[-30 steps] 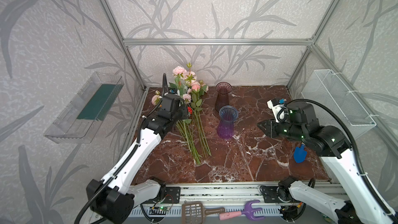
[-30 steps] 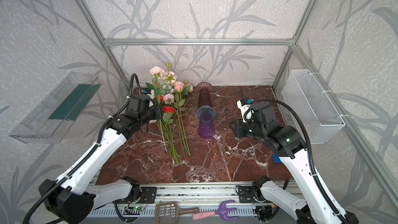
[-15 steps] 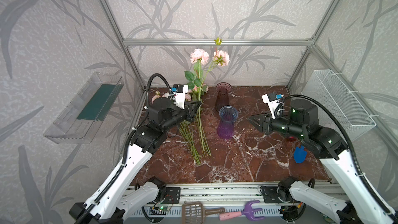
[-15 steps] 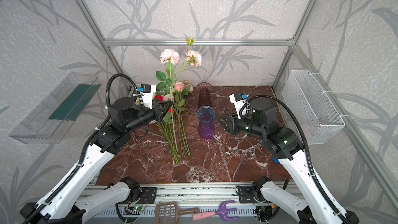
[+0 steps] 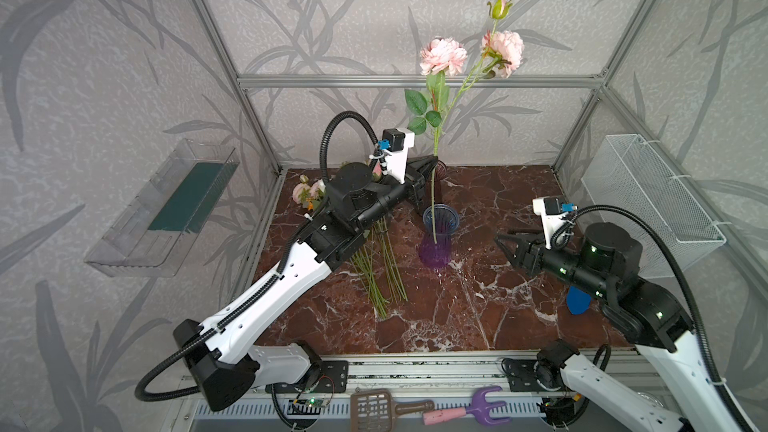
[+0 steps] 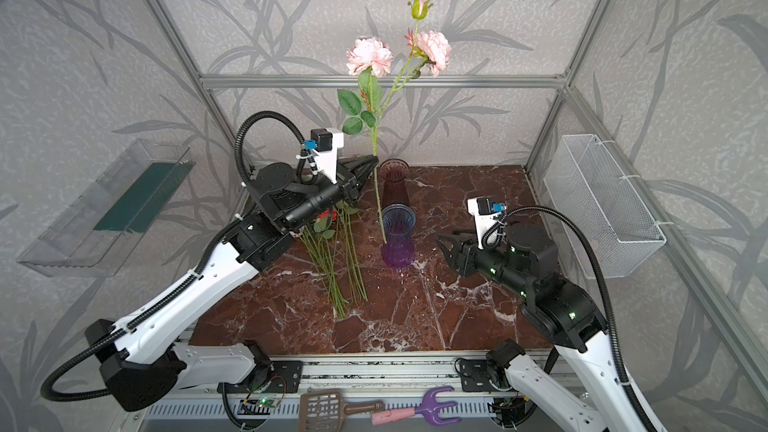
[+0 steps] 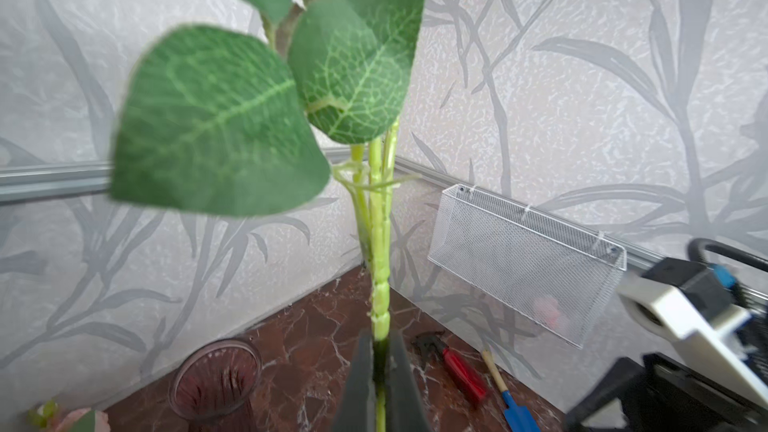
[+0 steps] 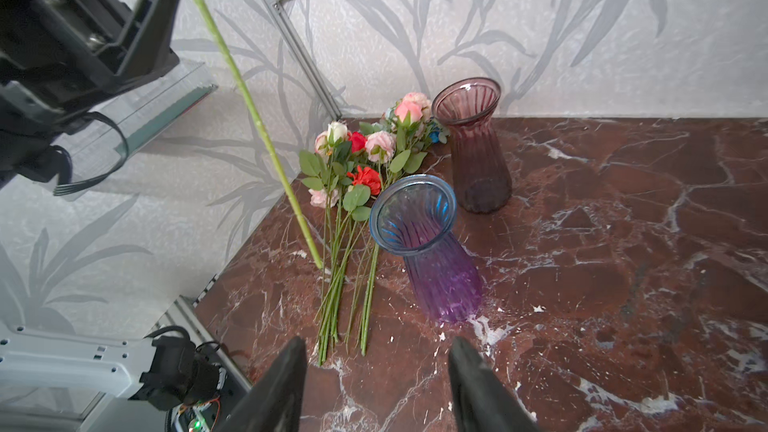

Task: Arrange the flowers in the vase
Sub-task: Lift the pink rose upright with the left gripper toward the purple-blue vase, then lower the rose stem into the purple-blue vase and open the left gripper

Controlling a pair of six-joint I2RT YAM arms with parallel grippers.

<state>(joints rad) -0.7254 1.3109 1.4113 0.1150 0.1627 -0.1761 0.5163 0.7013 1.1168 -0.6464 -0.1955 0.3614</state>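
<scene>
Nearest, along the bottom edge in both top views, a brown slotted scoop [image 5: 370, 403] and a purple hand rake [image 5: 486, 407] lie on the rail [image 5: 415, 369], out of play. Above them, at the right of the frame, the right fingers [image 8: 286, 388] stand parted with nothing between them. They point across the marble counter [image 5: 478, 317] at the blue-rimmed purple vase [image 5: 436, 243] in the middle. Just left of that vase a bunch of loose flowers [image 8: 353, 201] lies flat, stems toward the camera. Above the bunch the left fingers [image 7: 360, 384] are pinched tight on the stem of a pink peony spray [image 5: 443, 56]. It is held upright, with its blooms at the upper middle against the back wall [image 5: 332, 14]. Its cut end hangs clear of the counter, close by the vase's mouth. The right wrist view suggests it is beside the rim, not inside. Farther back stands a maroon vase [image 8: 473, 151], empty. The step in hand looks like the first insertion. Next, I judge, the stem end must come over the mouth and go down before release. The right fingers could steady the vase, which may tip under so tall a spray
</scene>
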